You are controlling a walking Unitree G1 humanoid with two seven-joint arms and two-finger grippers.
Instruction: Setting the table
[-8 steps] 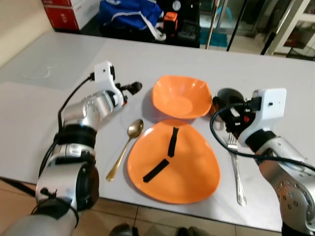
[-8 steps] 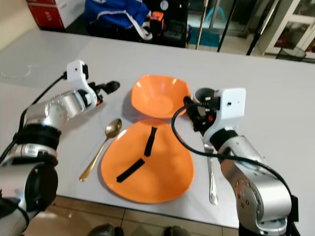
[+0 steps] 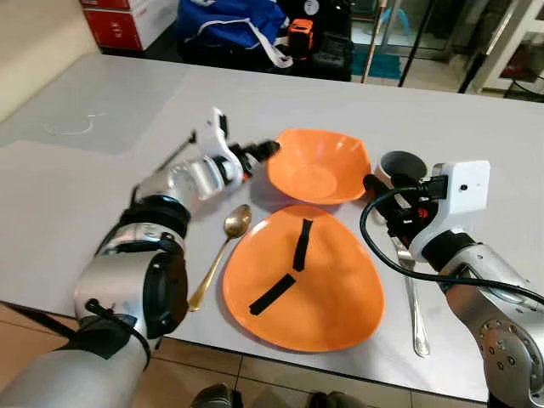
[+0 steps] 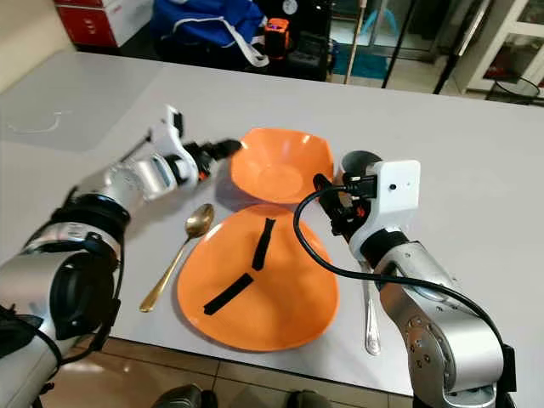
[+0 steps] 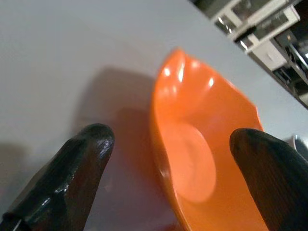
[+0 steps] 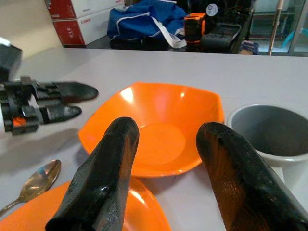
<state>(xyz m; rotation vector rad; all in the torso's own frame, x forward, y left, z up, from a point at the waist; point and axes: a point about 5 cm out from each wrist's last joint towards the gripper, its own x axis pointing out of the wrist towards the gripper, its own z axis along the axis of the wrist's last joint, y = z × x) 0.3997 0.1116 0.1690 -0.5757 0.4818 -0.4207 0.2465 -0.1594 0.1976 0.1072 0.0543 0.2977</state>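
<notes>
While the orange bowl (image 3: 316, 164) rests on the bench (image 3: 102, 153) behind the orange plate (image 3: 299, 276), the left tool (image 3: 262, 151), fingers spread, flanks its rim; the right tool (image 6: 163, 159), also released, hovers near the grey cup (image 3: 403, 165).

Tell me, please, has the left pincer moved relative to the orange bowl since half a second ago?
Yes. The left pincer has moved toward the orange bowl, its tips now at the bowl's rim instead of standing off beside it.
</notes>
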